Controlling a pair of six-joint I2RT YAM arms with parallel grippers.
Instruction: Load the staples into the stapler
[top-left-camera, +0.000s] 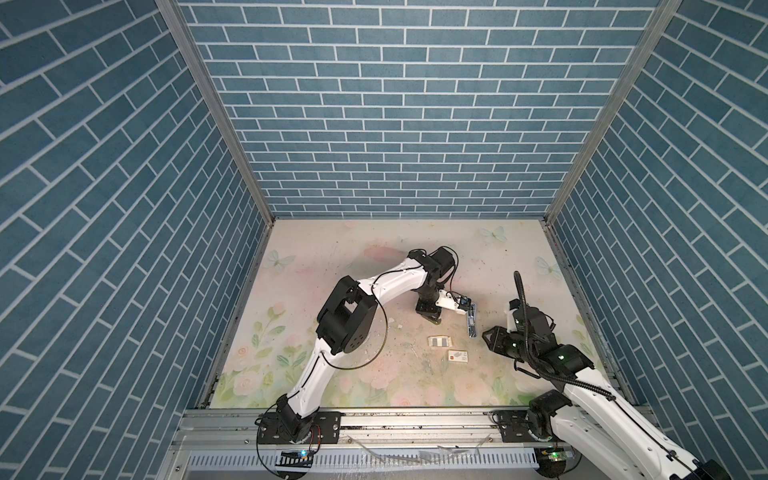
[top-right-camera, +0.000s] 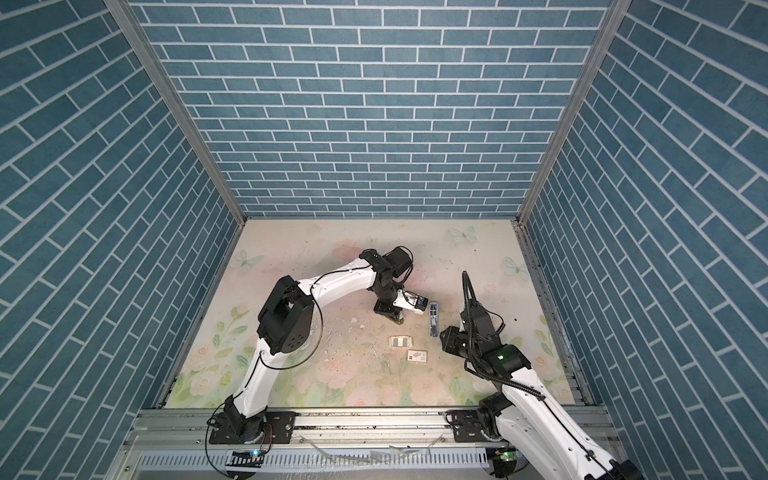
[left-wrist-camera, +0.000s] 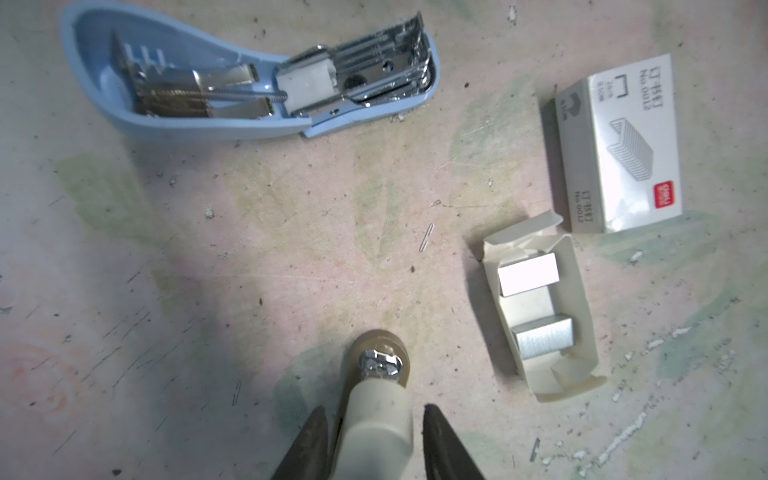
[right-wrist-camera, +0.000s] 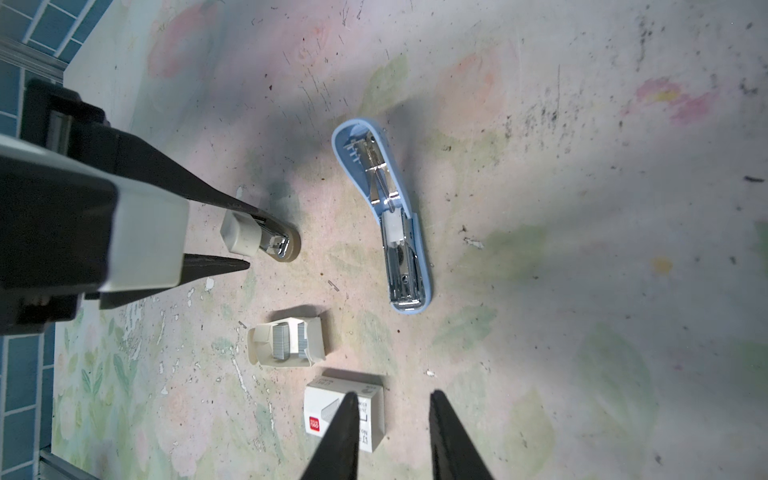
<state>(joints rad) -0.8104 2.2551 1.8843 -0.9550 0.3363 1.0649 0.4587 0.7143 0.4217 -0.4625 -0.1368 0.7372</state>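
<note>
Top views, stapler: A blue stapler (top-left-camera: 471, 322) (top-right-camera: 433, 319) is seen lying opened on the floral table (top-left-camera: 353, 257), right of centre.
Top views, staples: The staples (top-left-camera: 435, 341) (top-right-camera: 396, 341) are seen as grey strips in a cream tray (top-left-camera: 429, 341) (top-right-camera: 391, 341), nearer than the stapler. A white staple box (top-left-camera: 457, 356) (top-right-camera: 417, 356) lies just nearer and to the right.
Top views, grippers: The left gripper (top-left-camera: 433, 319) (top-right-camera: 395, 318) is lowered to the table just beyond the tray and left of the stapler. The right gripper (top-left-camera: 487, 333) (top-right-camera: 444, 332) is held right of the tray.
Left wrist, grip: A cream piece (left-wrist-camera: 378, 419) with a metal end is flanked by the left gripper (left-wrist-camera: 372, 409). It is not yet pinched.
Left wrist, staples: Two blocks of staples (left-wrist-camera: 528, 274) are shown in the tray (left-wrist-camera: 582, 291), apart from the fingers. The staple box (left-wrist-camera: 619, 145) lies beside it, and the stapler (left-wrist-camera: 249, 83) well apart.
Right wrist, grip: The right gripper (right-wrist-camera: 393, 395) is seen with its jaws parted and empty beside the staple box (right-wrist-camera: 372, 415).
Right wrist, staples: The staples (right-wrist-camera: 286, 336) lie in the tray (right-wrist-camera: 316, 336), between the staple box and the left gripper (right-wrist-camera: 266, 243). The stapler (right-wrist-camera: 386, 224) lies nearby.
</note>
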